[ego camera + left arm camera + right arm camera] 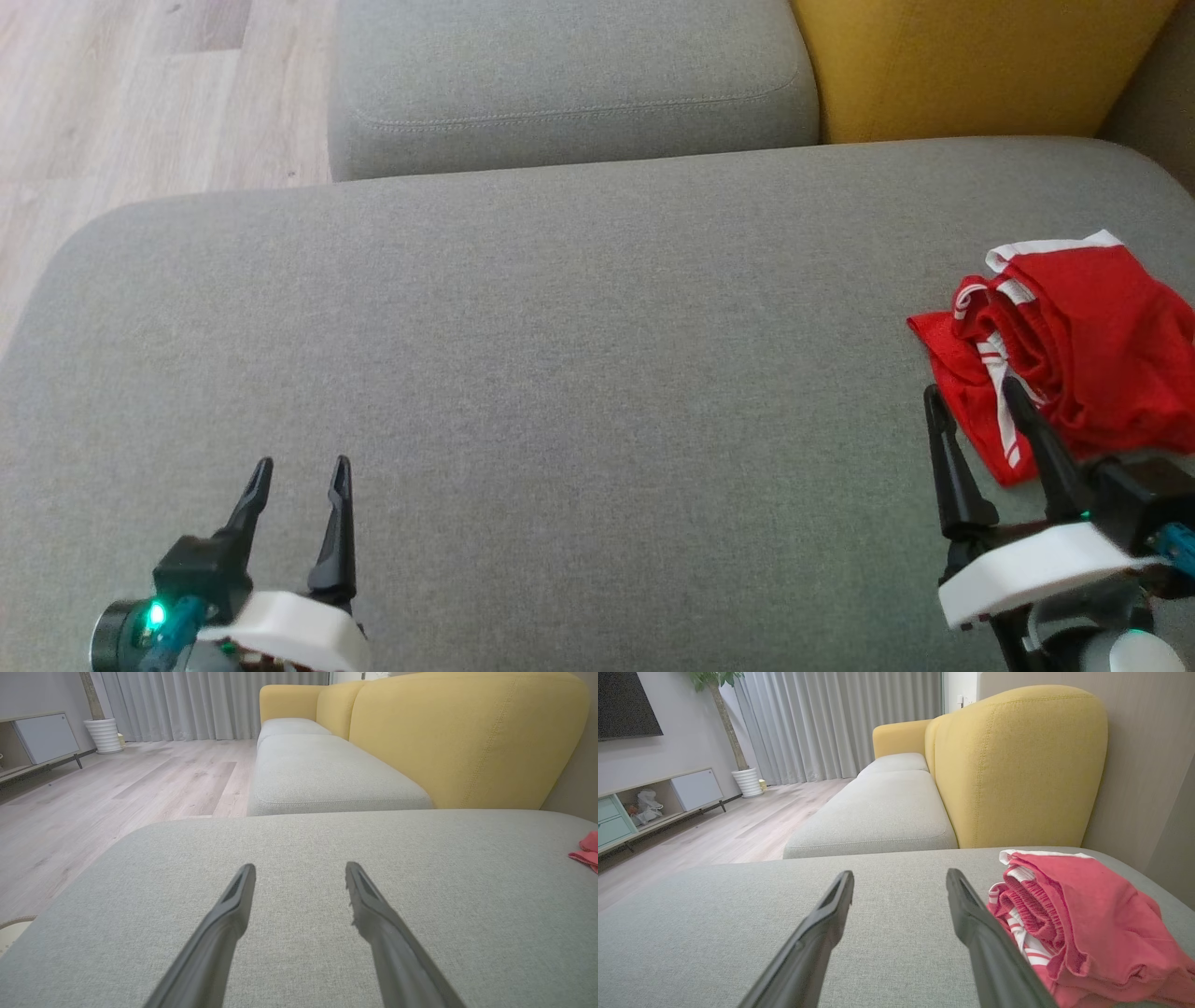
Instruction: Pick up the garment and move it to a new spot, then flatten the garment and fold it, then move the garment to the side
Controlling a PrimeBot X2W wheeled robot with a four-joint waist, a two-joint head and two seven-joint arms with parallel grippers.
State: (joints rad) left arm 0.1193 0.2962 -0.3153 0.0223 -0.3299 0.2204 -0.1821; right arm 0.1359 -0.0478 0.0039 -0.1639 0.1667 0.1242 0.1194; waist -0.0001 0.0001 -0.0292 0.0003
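Note:
The garment (1074, 345) is red with white stripes and lies crumpled at the right edge of the grey cushion (579, 373). It also shows as a red heap (1069, 919) in the right wrist view and as a small red corner (586, 854) in the left wrist view. My right gripper (976, 397) stands open at the garment's near left edge, its right finger over the cloth, with nothing between the fingers (976, 924). Far to the left, my left gripper (301, 471) is open above bare cushion, holding nothing.
A second grey seat cushion (569, 84) lies behind the big one. A yellow backrest (971, 65) rises at the back right. Wooden floor (140, 103) runs past the cushion's left edge. A low TV cabinet (654, 798) and a white planter (748, 781) stand across the room.

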